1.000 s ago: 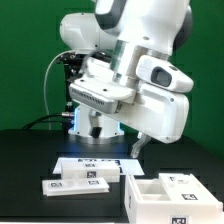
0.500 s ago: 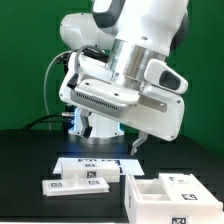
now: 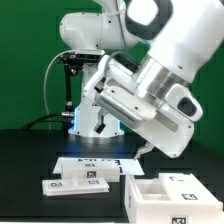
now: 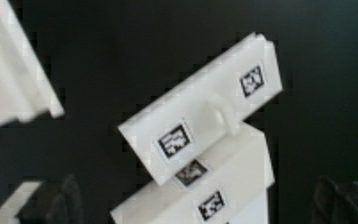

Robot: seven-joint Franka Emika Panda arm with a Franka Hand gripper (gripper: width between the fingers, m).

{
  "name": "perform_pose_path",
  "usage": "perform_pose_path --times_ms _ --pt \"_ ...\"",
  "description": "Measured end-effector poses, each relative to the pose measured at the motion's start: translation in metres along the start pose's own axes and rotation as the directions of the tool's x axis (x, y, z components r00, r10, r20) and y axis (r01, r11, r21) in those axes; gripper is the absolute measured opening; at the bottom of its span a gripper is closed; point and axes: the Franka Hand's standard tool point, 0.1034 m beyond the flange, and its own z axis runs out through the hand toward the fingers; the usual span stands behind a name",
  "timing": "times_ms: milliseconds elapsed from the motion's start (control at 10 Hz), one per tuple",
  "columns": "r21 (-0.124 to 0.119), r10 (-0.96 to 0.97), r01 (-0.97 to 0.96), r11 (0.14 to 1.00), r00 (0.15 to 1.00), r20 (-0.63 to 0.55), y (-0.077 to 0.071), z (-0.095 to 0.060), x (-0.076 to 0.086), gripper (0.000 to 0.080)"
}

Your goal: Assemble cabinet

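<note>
The cabinet's white box [image 3: 165, 194] with inner compartments stands at the front on the exterior view's right. Two flat white panels [image 3: 78, 183] with marker tags lie at the front on the exterior view's left. In the wrist view the same panels show as one longer panel [image 4: 208, 108] partly overlapping a second [image 4: 208, 192]. My gripper [image 4: 194, 203] hangs high above them, open, with nothing between its dark fingertips [image 4: 44, 200]. In the exterior view the gripper's tilted white body is plainly in view.
The marker board [image 3: 95, 161] lies flat behind the panels, near the arm's base. A white part [image 4: 5, 70] runs along one side of the wrist view; which part it is I cannot tell. Black table surface [image 3: 25, 160] surrounds the parts.
The arm's wrist has moved sideways and tilted toward the exterior view's right. The box, panels and marker board have not moved. The gripper stays open.
</note>
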Motion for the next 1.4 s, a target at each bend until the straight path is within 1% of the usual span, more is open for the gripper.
perform_pose_path --times_ms 200,400,500,600,700,800,1300,1400 --pt "-0.002 0.004 -0.004 1.000 1.000 -0.003 -0.002 0.002 -0.001 0.0649" --pt "-0.002 0.026 -0.026 1.000 1.000 -0.004 -0.002 0.002 0.000 0.0649" --pt "-0.005 0.028 -0.028 1.000 1.000 -0.008 -0.001 0.003 0.000 0.0649" --pt "-0.073 0.066 -0.069 0.995 0.997 -0.040 0.011 0.005 0.002 0.0649" --pt "-0.113 0.091 -0.098 0.989 0.993 -0.069 0.018 0.010 0.003 0.0649" --pt "-0.109 0.090 -0.098 0.989 0.993 -0.078 0.020 0.013 0.003 0.0649" --pt "-0.106 0.110 -0.119 0.987 0.990 -0.083 0.019 0.014 0.003 0.0649" --pt "-0.102 0.126 -0.134 0.986 0.989 -0.079 0.009 0.008 0.002 0.0649"
